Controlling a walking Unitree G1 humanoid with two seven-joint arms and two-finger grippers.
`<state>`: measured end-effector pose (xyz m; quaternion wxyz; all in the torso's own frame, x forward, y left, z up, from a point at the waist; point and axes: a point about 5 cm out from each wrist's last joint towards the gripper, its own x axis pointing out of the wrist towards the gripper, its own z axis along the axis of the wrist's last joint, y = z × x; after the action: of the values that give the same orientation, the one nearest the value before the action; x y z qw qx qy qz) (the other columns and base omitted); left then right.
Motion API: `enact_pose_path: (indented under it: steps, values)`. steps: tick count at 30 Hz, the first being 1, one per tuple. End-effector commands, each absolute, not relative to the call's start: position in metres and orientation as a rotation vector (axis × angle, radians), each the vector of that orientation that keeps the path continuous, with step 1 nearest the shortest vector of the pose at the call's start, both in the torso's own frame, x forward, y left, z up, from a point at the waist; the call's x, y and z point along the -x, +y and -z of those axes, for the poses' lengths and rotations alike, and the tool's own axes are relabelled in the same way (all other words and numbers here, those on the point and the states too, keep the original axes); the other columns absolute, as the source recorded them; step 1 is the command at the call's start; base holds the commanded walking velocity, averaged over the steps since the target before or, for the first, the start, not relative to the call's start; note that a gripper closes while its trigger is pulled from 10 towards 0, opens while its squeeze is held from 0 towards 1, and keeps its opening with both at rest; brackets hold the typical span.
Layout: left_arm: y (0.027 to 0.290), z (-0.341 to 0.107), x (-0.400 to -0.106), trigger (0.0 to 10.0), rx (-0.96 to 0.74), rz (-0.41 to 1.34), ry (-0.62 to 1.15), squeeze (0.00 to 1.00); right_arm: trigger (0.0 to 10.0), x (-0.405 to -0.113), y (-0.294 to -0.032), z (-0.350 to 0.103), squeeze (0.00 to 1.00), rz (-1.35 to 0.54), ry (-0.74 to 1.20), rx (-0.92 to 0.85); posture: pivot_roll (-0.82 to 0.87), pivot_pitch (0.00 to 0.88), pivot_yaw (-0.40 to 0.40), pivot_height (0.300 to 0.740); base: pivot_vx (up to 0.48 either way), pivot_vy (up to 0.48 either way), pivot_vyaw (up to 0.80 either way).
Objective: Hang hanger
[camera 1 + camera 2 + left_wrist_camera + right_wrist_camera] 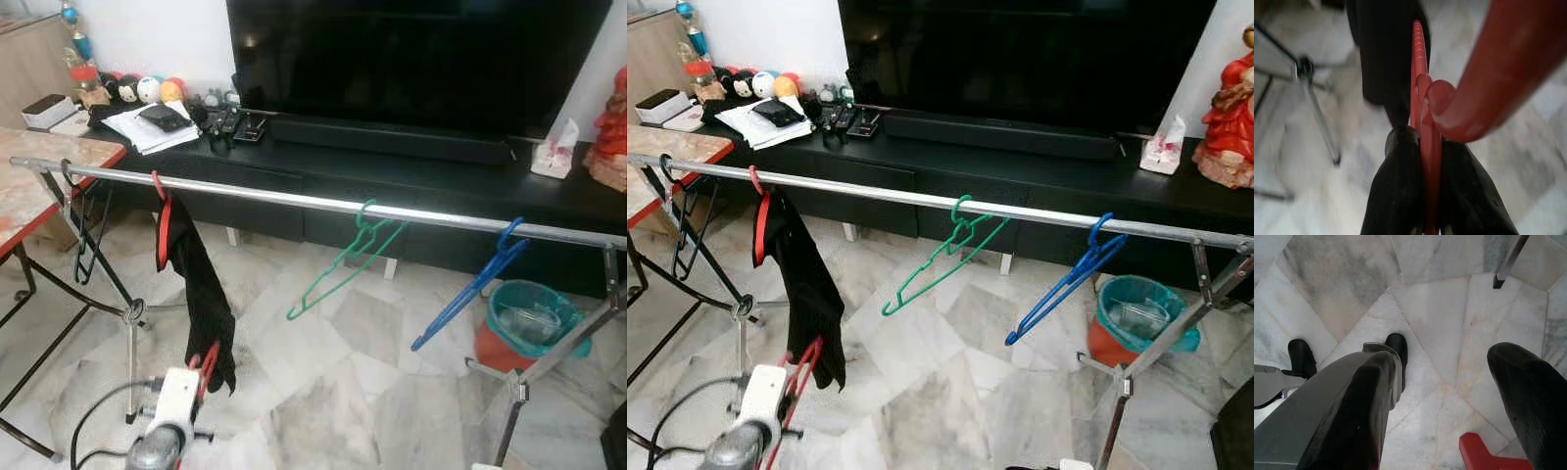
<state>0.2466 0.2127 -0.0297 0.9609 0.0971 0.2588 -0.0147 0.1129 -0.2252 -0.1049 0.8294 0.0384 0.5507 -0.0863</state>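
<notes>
left gripper (pixel 1427 196) pinching red hanger (pixel 1422 122) low by black garment (pixel 201 284) | right gripper (pixel 1449 396) spread over floor; rail (pixel 294 199) holds green hanger (pixel 343 262), blue hanger (pixel 470 289)

Counts: five plastic hangers, one rail.
On one long silver metal rail (pixel 294 199) we count four hangers: one black wire-thin hanger (pixel 80 235), one red hanger carrying a black garment (pixel 162 230), one green plastic hanger (pixel 345 257), one blue plastic hanger (pixel 470 286). We count a fifth, a red plastic hanger (pixel 1422 122), in one left gripper (pixel 1425 196). One teal bin (pixel 534 318), one black TV (pixel 411 59), one tissue box (pixel 554 152).
</notes>
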Motion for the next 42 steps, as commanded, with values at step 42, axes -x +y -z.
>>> enact_pose_path:
  steps: [42]
  values:
    - [0.169, -0.055, -0.313, 10.0, -0.092, 0.182, 0.078, 0.0, 10.0, -0.11, -0.226, 0.105, 0.0, 0.195, 1.17, -0.073, 0.05, 0.0, 0.016, 0.74, 0.0, 0.0, 0.0]
